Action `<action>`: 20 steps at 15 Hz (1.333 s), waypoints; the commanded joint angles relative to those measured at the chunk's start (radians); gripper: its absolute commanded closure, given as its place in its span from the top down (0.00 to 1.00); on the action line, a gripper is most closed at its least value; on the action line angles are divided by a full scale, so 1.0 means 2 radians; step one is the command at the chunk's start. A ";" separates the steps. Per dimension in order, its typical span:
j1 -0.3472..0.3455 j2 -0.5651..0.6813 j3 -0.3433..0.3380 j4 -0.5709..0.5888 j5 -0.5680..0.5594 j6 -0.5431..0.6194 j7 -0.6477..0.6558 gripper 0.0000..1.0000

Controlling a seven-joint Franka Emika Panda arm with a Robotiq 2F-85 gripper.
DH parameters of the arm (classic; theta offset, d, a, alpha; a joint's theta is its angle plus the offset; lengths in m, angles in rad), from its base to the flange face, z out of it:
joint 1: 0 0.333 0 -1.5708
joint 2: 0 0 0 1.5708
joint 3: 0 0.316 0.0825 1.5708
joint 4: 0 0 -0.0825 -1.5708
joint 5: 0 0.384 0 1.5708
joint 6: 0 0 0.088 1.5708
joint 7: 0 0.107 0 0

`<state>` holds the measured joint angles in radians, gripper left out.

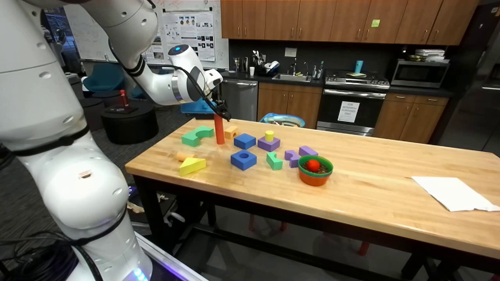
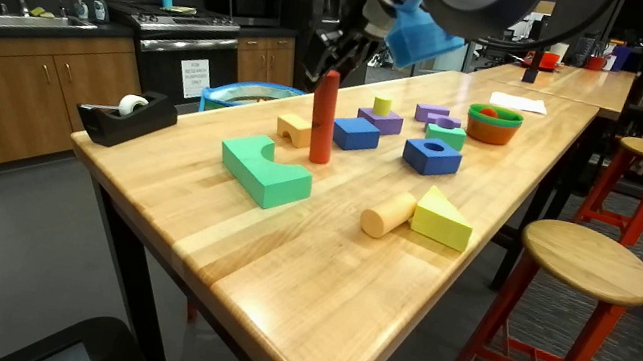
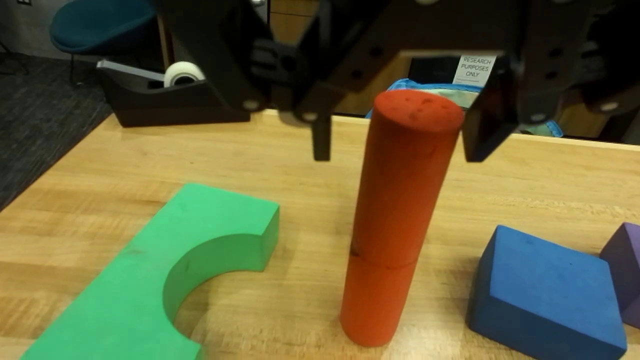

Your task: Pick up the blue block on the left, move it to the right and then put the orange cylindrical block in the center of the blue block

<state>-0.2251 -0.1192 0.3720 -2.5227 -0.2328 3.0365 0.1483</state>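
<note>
Nearest in an exterior view, a white robot arm rises at the left and bends over a light wooden desk. Along the desk's near side, a yellow triangular block lies beside a tan cylinder; to their right sit a blue block with a round hole and a green bowl nested in an orange bowl, with a red ball inside.

Farther back, the orange cylindrical block stands upright on the desk between a green block with a curved cutout and a solid blue block, apart from both. Which blue block the task means cannot be told. The gripper is at the cylinder's top; in the wrist view its fingers are spread, one seen on either side, with a gap at that view's left. Whether the other finger touches cannot be told.

Beside the solid blue block, a short yellow cylinder stands on a purple block. Beyond the desk are a sink, a stove and a microwave.
</note>
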 commanded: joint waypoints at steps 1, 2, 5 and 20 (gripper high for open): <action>-0.003 0.003 -0.001 0.008 0.000 -0.010 0.003 0.38; -0.003 0.002 -0.001 0.007 0.000 -0.009 0.003 0.28; -0.002 0.000 -0.004 0.005 0.002 -0.008 0.002 0.15; 0.127 -0.220 -0.132 -0.122 0.120 -0.073 -0.025 0.15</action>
<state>0.0013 -0.3841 0.1653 -2.6803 -0.0143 2.9717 0.1238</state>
